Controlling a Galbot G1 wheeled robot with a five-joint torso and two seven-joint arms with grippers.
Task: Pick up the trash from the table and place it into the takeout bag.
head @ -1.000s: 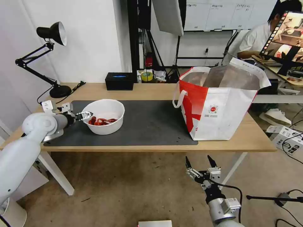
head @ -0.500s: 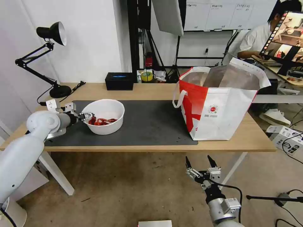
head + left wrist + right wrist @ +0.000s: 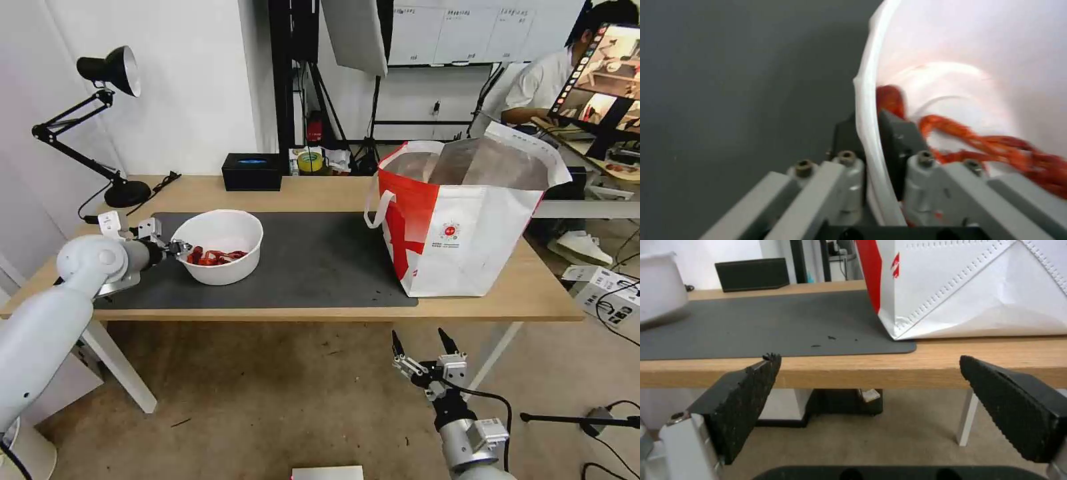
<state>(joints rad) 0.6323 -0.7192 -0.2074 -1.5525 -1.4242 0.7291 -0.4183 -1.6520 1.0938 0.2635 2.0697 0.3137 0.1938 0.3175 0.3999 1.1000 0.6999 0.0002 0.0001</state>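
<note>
just left claw (image 3: 181,247) pinched on bowl (image 3: 220,247) rim, bag (image 3: 460,223) well apart

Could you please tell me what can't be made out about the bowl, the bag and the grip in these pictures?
- Takeout bag contents: its tall walls hide the inside in the head view.
- White bowl base: the left wrist view is cut off by the left gripper, whose jaws pinch the rim.
- Red scraps: blurred, so their kind is unclear.
- Bowl in the right wrist view: cropped by the picture's edge; the right gripper is held open in front of the table.

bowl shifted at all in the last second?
No. The white bowl sits at the same spot on the dark mat; the left gripper grips its rim.
</note>
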